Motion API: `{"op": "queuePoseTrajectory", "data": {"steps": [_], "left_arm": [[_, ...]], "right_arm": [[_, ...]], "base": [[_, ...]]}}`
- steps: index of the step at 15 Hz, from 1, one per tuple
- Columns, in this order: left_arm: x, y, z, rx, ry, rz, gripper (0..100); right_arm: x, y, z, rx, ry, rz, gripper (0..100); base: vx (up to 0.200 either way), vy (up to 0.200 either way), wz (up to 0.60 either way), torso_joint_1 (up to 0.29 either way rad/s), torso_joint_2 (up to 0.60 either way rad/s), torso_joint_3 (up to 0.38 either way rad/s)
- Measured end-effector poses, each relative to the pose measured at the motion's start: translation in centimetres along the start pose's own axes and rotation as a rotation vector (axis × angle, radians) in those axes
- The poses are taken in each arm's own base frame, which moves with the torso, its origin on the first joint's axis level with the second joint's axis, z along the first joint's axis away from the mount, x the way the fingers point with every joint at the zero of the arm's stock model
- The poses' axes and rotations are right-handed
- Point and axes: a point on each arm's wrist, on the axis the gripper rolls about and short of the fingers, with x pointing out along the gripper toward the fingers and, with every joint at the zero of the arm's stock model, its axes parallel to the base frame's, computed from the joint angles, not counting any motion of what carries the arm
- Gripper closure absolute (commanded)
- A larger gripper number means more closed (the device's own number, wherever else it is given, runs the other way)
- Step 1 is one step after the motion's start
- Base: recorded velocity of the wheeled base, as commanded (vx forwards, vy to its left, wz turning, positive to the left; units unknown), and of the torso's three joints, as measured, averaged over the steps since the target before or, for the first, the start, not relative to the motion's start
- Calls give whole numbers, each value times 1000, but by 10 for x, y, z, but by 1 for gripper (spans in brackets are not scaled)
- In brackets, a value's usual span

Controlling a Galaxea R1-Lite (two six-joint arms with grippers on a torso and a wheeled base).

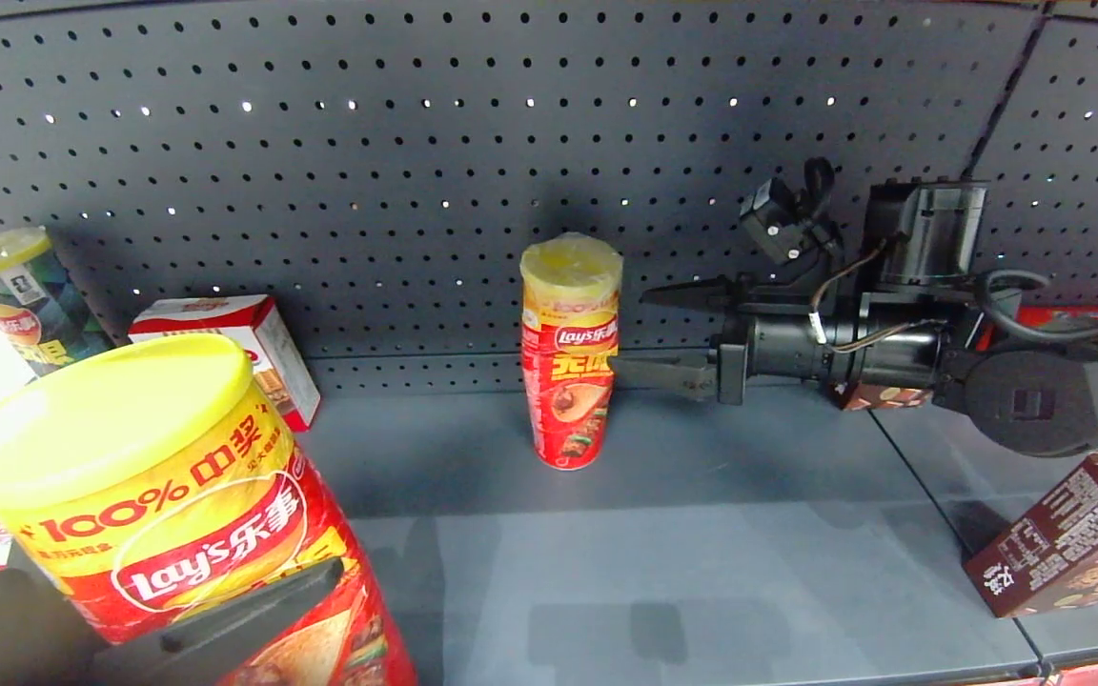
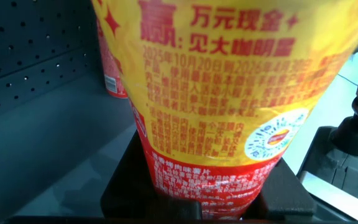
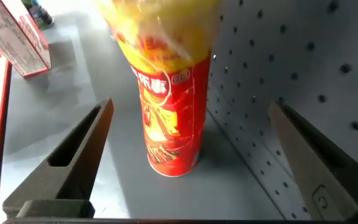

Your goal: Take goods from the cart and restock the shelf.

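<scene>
Right gripper (image 1: 627, 332): fingers spread wide, tips just beside upright chip can (image 1: 570, 353) on shelf (image 1: 701, 572), against pegboard. Left gripper (image 2: 201, 208): pinching second chip can (image 1: 158, 514), foreground. Head view adds tilted brown carton (image 1: 1064, 543), right.

Shelf deck (image 1: 701, 572) and perforated back panel (image 1: 368, 143) are showing matt grey painted metal. Standing chip can (image 1: 570, 381) is gleaming: glossy printed wrap, smooth yellow plastic lid (image 1: 571, 259). Right gripper (image 1: 627, 332) is looking matt black.
</scene>
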Motion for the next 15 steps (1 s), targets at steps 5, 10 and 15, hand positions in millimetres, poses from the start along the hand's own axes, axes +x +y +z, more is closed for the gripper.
{"op": "queuePoseTrajectory", "data": {"steps": [5,10,15], "left_arm": [[0,0,0,-1,0,1,100],[-1,2,0,-2,0,19,100],[-1,4,0,-2,0,31,100]], "right_arm": [[13,-4,-9,6,-5,54,0],[26,-9,-22,10,-6,76,0],[45,-4,-37,23,7,112,0]], "base": [[0,0,0,0,0,0],[0,0,0,0,0,0],[0,0,0,0,0,0]]}}
